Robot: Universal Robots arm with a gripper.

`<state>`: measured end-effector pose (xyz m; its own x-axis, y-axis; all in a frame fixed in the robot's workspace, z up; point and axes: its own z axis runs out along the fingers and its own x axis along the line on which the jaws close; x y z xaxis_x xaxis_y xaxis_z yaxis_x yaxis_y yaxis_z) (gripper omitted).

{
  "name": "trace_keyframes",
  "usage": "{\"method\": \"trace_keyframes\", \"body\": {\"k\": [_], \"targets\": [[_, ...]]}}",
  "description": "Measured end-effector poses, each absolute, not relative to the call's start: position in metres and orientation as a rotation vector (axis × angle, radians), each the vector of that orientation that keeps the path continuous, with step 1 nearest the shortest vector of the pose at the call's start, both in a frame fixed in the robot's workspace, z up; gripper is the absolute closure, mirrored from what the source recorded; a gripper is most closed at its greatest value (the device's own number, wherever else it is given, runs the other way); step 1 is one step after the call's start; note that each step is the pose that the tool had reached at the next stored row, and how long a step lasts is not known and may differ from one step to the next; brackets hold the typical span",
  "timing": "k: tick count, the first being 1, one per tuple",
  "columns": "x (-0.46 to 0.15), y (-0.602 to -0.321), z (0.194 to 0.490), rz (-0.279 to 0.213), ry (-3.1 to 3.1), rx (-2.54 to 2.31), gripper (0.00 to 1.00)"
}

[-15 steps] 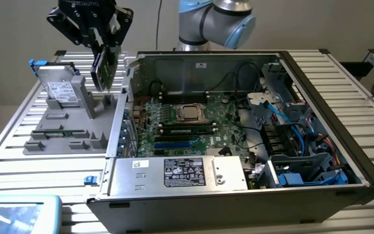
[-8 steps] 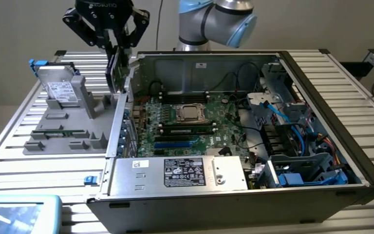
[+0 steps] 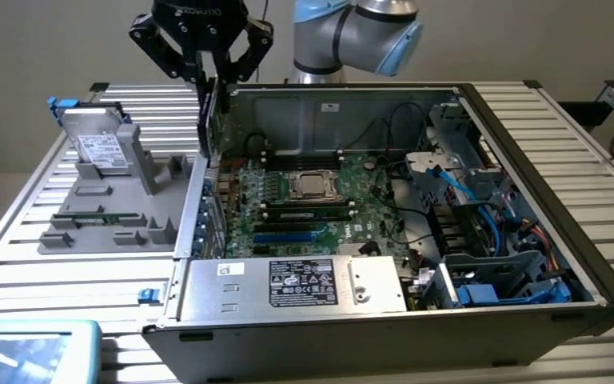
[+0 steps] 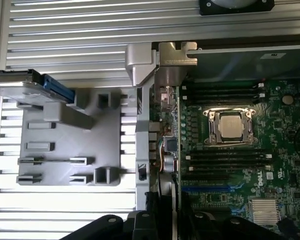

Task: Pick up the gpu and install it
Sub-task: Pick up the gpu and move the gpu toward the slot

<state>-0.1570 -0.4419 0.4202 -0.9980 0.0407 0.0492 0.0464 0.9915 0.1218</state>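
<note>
Table [image 3: 51, 264]: slatted metal, under the claw and under all the other things.
Computer case [image 3: 520, 320]: open, lying on its side, below the claw and reaching away from it to the exterior view's right.
Motherboard [image 3: 285, 220]: green, in the case floor, below the claw and slightly to the exterior view's right of it.
Grey holder [image 3: 105, 216]: on the table outside the case, below the claw, to the exterior view's left.
Gpu [image 3: 213, 112] [image 4: 166, 150]: hangs on edge straight under the claw, just beside the case wall nearest the holder. I cannot tell if it touches the board.
Hard drive [image 3: 99, 148]: silver, leaning in the holder, left of the claw in the exterior view.
Claw [image 3: 213, 78] [image 4: 162, 225]: above the case wall, fingers closed on the top edge of the gpu.
Processor socket [image 3: 312, 186]: on the motherboard, well below the claw.
</note>
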Motion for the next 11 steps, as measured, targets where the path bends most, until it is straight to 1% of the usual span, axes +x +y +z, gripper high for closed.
{"method": "trace_keyframes", "body": {"k": [11], "targets": [[-0.107,-0.446,0.419,-0.19,-3.087,-0.068,0.72]]}}
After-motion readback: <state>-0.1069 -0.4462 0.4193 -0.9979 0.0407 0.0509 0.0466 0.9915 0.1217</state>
